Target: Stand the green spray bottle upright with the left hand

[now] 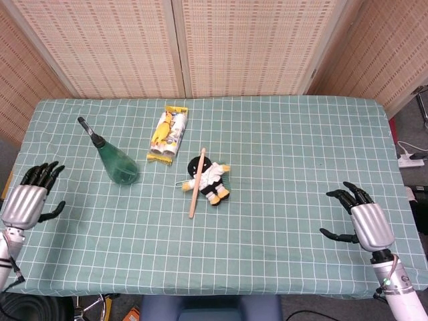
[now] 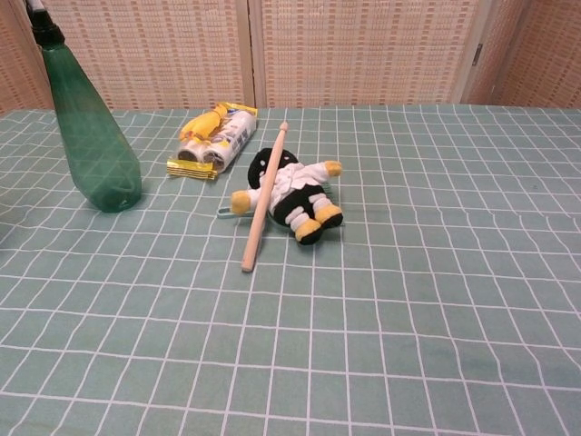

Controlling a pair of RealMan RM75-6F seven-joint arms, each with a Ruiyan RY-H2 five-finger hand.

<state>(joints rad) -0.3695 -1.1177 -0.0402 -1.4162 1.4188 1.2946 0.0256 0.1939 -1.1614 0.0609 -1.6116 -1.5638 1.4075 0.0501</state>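
The table carries a green checked cloth and fills most of the head view. The bottle stands on its base at about 9 o'clock from the table centre, toward the left edge; the chest view shows it upright, base flat on the cloth, black nozzle at the top. It touches nothing else. The left hand sits at the table's left edge, at roughly 8 o'clock from the bottle and well apart from it; its fingers are spread and hold nothing. The right hand sits near the right front corner, at about 4 o'clock from the table centre, fingers likewise apart and empty. Neither hand appears in the chest view. The packet of yellow-wrapped rolls lies at 2 o'clock from the bottle. The doll lies near the table centre, and the stick lies across its left side, touching it. Task status, as a judgement: the uprighting step appears complete, since the bottle stands unsupported and the left hand is clear of it. No further handling of the bottle appears to be required; at most, the left arm needs to park.
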